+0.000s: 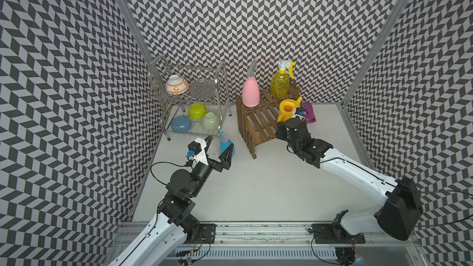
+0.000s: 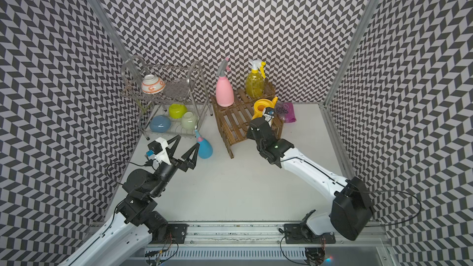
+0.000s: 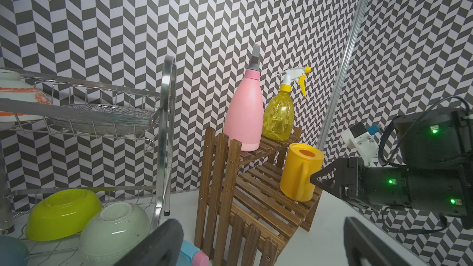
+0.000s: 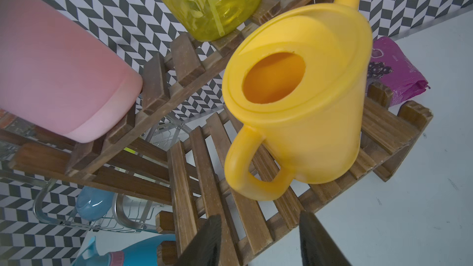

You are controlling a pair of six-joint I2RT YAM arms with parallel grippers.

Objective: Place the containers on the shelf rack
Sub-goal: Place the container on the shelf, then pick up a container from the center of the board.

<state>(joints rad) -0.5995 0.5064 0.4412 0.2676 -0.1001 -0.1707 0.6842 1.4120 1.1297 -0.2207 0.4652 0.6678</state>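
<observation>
Right wrist view, entries by item:
- right gripper [image 4: 259, 216]: jaws parted, nothing between them. The handle of the yellow watering can [image 4: 307, 93] sits just ahead of the two dark fingertips, not between them
- yellow watering can: upright on the lower step of the wooden shelf rack [image 4: 204, 175], at its right end. Its handle is turned toward the right gripper and its spout is on the far side
- pink spray bottle [image 1: 250, 93]: upright on the upper step, left end, grey nozzle up
- yellow trigger sprayer [image 1: 280, 85]: upright on the upper step, right end, just beside the pink spray bottle
- left gripper [image 2: 189, 140]: jaws spread wide, gripping nothing, over the table [image 1: 256, 188] in front of the wire dish rack [image 3: 167, 129]
- blue spray bottle [image 2: 206, 149]: on its side on the table, off the shelf rack, between the two racks. In the left wrist view its pink-collared neck shows low between the left fingers; whether they touch it cannot be told
- wire dish rack, upper tier: white-orange bowl [image 1: 177, 85] and clear glass plate [image 1: 202, 88]
- wire dish rack, lower tier: blue bowl [image 1: 181, 124], lime bowl [image 1: 197, 110], pale green bowl [image 1: 211, 121], all upside down
- purple packet [image 1: 308, 112]: flat on the table, just beside the right end of the shelf rack
</observation>
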